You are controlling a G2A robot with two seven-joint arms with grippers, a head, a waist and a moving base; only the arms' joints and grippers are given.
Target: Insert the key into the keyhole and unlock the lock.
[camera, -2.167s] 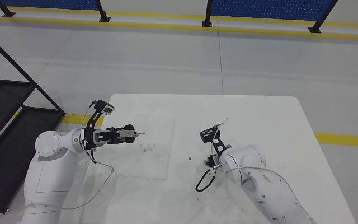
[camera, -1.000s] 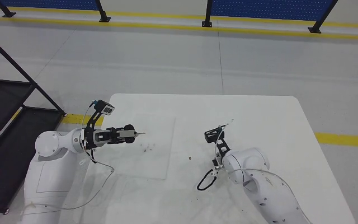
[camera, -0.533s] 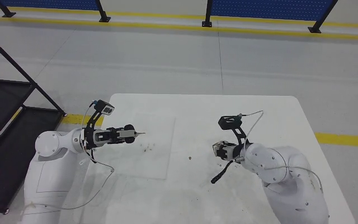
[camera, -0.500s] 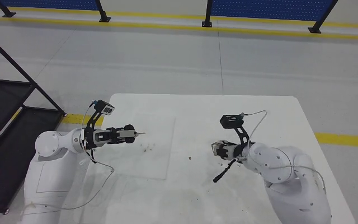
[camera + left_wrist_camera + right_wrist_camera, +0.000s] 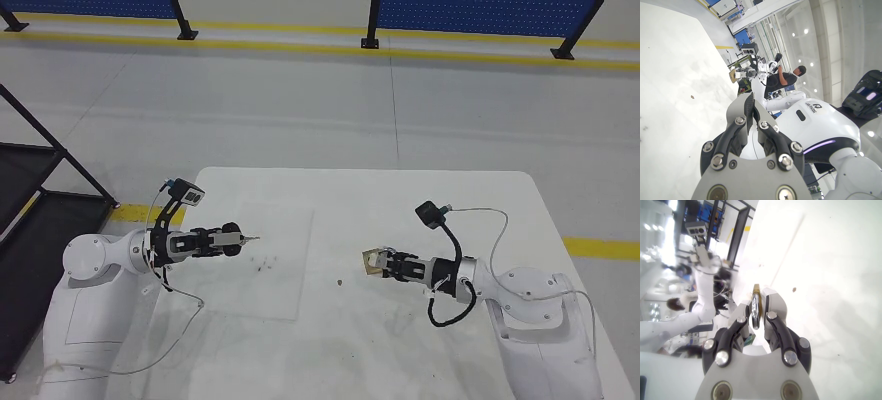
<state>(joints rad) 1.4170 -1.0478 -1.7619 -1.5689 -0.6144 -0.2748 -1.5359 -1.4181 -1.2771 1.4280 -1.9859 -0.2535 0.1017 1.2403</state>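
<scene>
**Desk:** What's closest in?

**Operator:** My left gripper (image 5: 753, 96), its fingers pressed together. From the top camera I see a thin metal sliver past the tips, which I take to be the key (image 5: 252, 239). It sits over the left part of the white table (image 5: 450, 195) and points toward the other arm.

**Desk:** And the lock?

**Operator:** My right gripper (image 5: 758, 299) is clamped on it. The lock (image 5: 732, 75) is brass with a chrome part, pinched edge-on between the 2 fingers over the table's middle right. Its brass face shows to my left wrist camera. Key and lock are well apart.

**Desk:** Any writing on it?

**Operator:** It's too small for me to read anything.

**Desk:** Farther out?

**Operator:** There's 1 brown speck (image 5: 340, 283) on the table between the grippers, and dark specks (image 5: 265, 265) near the key's tip. Beyond the table I see a black rack (image 5: 45, 230) on my left, a yellow floor line (image 5: 600, 247) and blue barriers (image 5: 480, 15).
</scene>
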